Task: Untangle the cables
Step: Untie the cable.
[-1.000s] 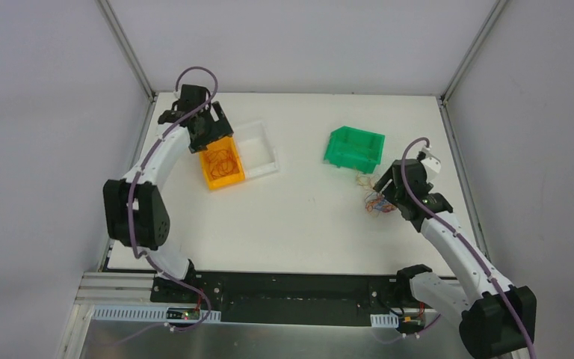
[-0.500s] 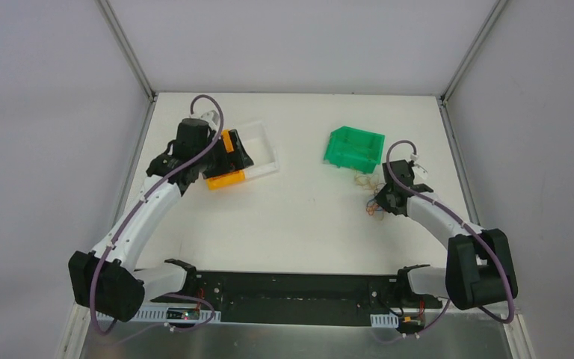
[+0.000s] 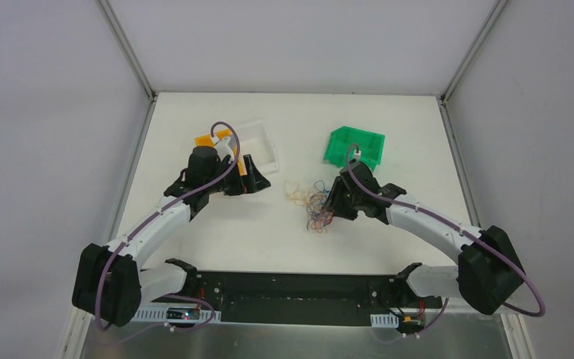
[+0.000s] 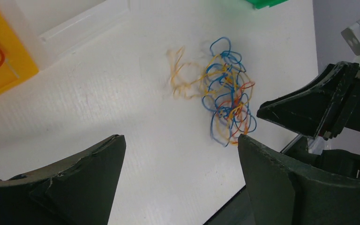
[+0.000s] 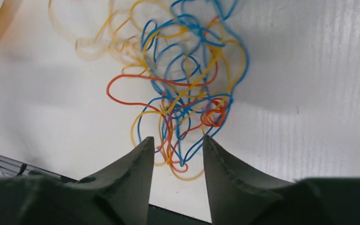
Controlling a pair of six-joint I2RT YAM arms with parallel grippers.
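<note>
Low, right gripper angled onto cables (jaws narrowly apart), left gripper wide.

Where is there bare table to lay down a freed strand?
Bare: the near strip between cables and arm bases; the right side past the green bin. Crowded: between left hand and right hand, where the cables lie.

A robotics lab test cell: a bare white surface boxed in by plain grey walls on metal posts, two robot arms bolted to a black base rail, and small plastic sorting bins.
</note>
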